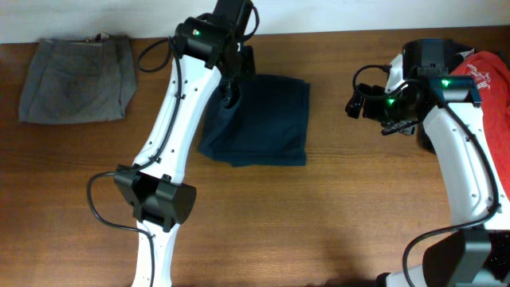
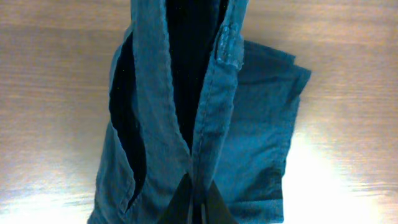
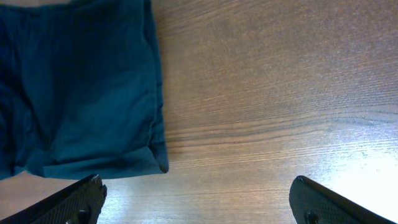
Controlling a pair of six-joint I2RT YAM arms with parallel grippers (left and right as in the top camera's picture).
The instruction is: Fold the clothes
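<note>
- The left hand (image 2: 195, 206) is clenched on a raised fold of the navy shorts (image 1: 263, 119), with cloth pinched between its fingertips.
- The pinched ridge runs straight away from this hand, with a dark pocket gap open beside it.
- The rest of the shorts lies flat on the desk (image 1: 335, 215), mid-width and toward the far edge.
- The right hand (image 3: 196, 186) is released, fingers wide apart over bare desk near the shorts' right edge, touching nothing.
- From overhead the shorts form a nearly square packet, so I cannot firmly call the long axis. The lifted ridge seems to lead from the far left corner toward the near side.
- Risk: the grip takes only one thin ridge. A pull could drag the whole packet and undo the lower layers, or the cloth could slip free.
- Risk: the gaping pocket may bunch under the next fold.
- The grey shorts (image 1: 76, 80) and T-shirt (image 1: 488, 70) lie well apart and are unlikely to snag.
</note>
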